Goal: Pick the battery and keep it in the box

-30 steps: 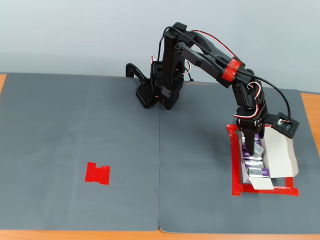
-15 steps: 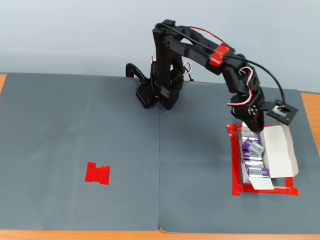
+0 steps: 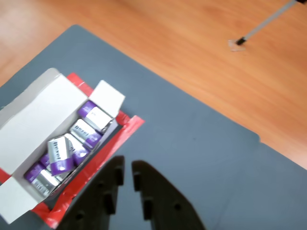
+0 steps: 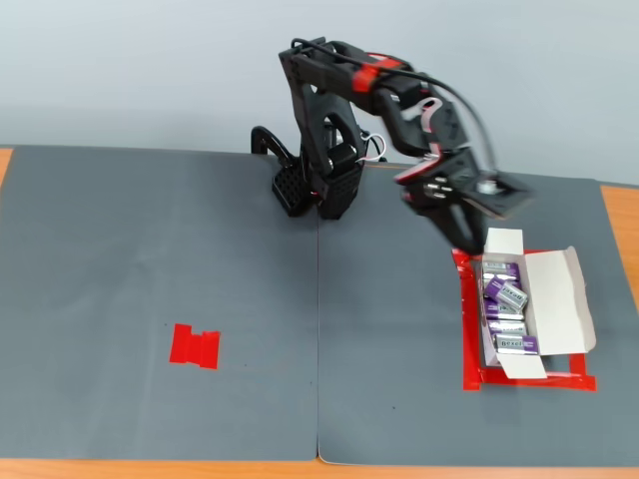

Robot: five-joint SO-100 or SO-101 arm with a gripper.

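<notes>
The white box point(image 3: 38, 110) lies open at the left of the wrist view with its flaps spread. Several silver and purple batteries point(image 3: 60, 153) lie inside it. In the fixed view the box point(image 4: 559, 289) sits at the right of the mat with the batteries point(image 4: 504, 299) in it. My gripper point(image 3: 128, 164) is at the bottom of the wrist view, just right of the box. Its jaws are almost together with only a thin slit between them, and they hold nothing. In the fixed view the gripper point(image 4: 467, 239) hovers by the box's far left corner.
A red tape frame point(image 4: 469, 339) surrounds the box. A flat red tape patch point(image 4: 195, 345) lies on the left of the grey mat point(image 4: 300, 329). The arm's base point(image 4: 319, 190) stands at the back. A thin grey rod point(image 3: 264, 24) lies on the wooden table.
</notes>
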